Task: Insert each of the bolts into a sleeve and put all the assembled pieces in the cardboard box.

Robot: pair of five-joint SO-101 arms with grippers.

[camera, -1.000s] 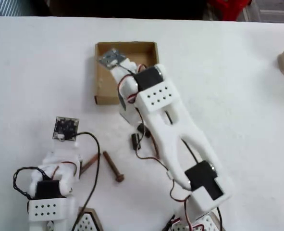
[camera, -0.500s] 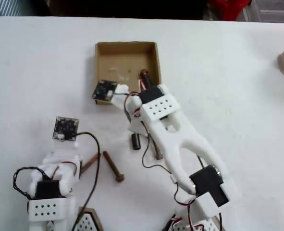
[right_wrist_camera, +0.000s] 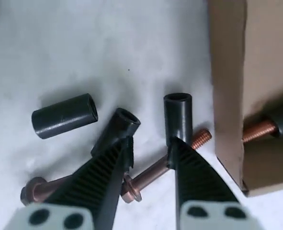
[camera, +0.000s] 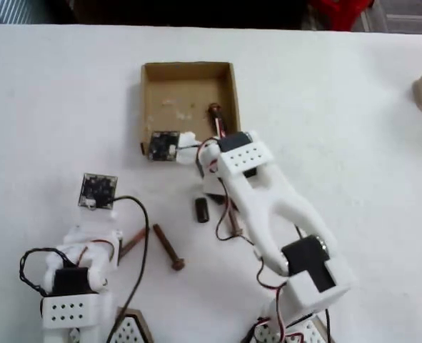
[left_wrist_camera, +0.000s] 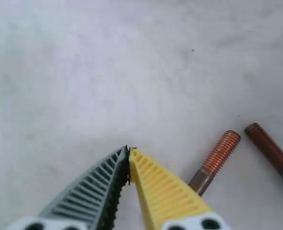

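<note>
Right gripper (right_wrist_camera: pixel 148 148) part open, empty, tips just over two sleeves (right_wrist_camera: pixel 178 115) whose long axes run roughly ahead along the fingers, third sleeve (right_wrist_camera: pixel 64 116) lying crosswise farther out past one finger; a bolt (right_wrist_camera: pixel 153 175) lies slantwise under the fingers, threaded end toward the box (right_wrist_camera: pixel 230 72). Box sits just beside that gripper and holds one assembled piece (right_wrist_camera: pixel 263 128), bolt end sticking out of its sleeve. Left gripper (left_wrist_camera: pixel 129 154) closed on nothing, tips together over bare counter (left_wrist_camera: pixel 84 72), two bolts (left_wrist_camera: pixel 217 159) just beside its yellow finger, threaded ends pointing ahead like the fingers.
</note>
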